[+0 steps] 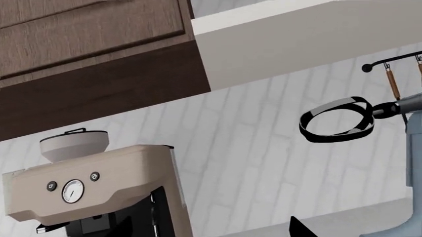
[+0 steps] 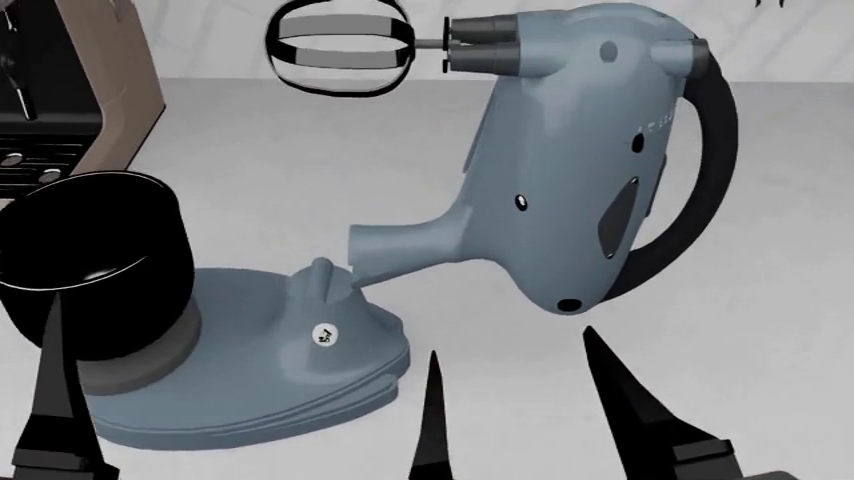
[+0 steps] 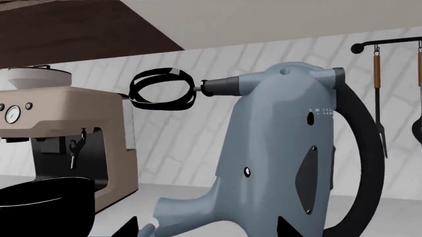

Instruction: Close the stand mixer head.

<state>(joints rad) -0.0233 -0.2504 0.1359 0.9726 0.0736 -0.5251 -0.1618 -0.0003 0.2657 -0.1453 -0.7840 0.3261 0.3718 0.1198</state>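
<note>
The stand mixer head (image 2: 574,170) is blue-grey with a curved black handle (image 2: 694,180). It is tilted up and back, and its loop beater (image 2: 336,48) points level, high above the black bowl (image 2: 94,260) on the flat base (image 2: 267,370). My right gripper (image 2: 510,345) is open, just in front of the head's lower end and apart from it. In the right wrist view (image 3: 207,224) the head (image 3: 277,148) fills the space ahead. My left gripper (image 1: 212,233) is open and empty; one finger (image 2: 54,390) shows in front of the bowl. The beater (image 1: 336,119) also shows in the left wrist view.
A beige coffee machine (image 1: 92,187) stands left of the mixer by the tiled wall; it also shows in the head view (image 2: 80,90). Dark wood cabinets (image 1: 92,49) hang above. A utensil rail (image 3: 389,47) with hanging tools is behind the mixer. The grey counter (image 2: 761,300) extends right.
</note>
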